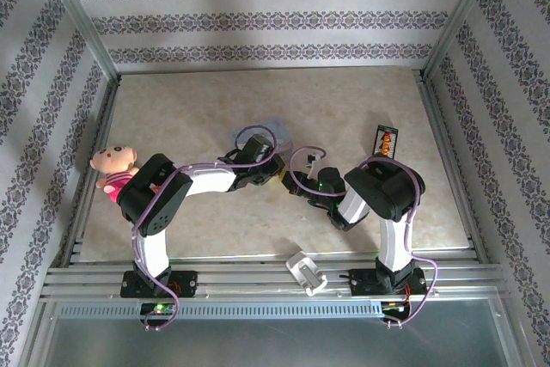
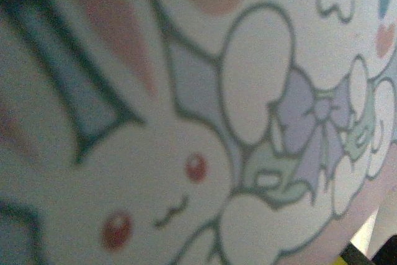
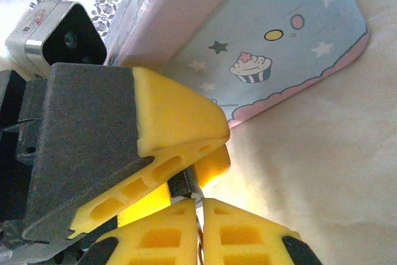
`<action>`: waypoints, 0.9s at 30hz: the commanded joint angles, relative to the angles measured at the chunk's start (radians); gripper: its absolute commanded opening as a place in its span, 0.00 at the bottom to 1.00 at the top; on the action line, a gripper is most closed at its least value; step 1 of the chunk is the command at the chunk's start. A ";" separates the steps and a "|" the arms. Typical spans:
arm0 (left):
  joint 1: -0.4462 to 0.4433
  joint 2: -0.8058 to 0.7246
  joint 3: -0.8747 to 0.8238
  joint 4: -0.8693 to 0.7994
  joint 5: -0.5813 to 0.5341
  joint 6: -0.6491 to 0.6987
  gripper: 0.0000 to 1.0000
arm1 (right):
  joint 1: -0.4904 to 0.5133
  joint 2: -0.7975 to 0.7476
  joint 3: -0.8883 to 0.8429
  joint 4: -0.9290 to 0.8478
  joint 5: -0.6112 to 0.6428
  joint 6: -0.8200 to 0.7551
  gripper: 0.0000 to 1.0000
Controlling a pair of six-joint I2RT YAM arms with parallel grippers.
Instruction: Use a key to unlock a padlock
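Padlock (image 3: 184,184) shows to us as a small dark, silvery bit low in the middle of the right wrist view, pinched between the yellow pads of the left gripper (image 3: 211,147). Just beneath it, at the bottom edge, the right gripper (image 3: 200,231) has its jaws pressed together. In the upper right we see the pastel tin box (image 3: 279,35).
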 commanded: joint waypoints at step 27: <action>-0.005 0.034 -0.034 0.101 0.149 -0.072 0.00 | -0.050 0.173 0.082 0.030 -0.030 0.633 0.00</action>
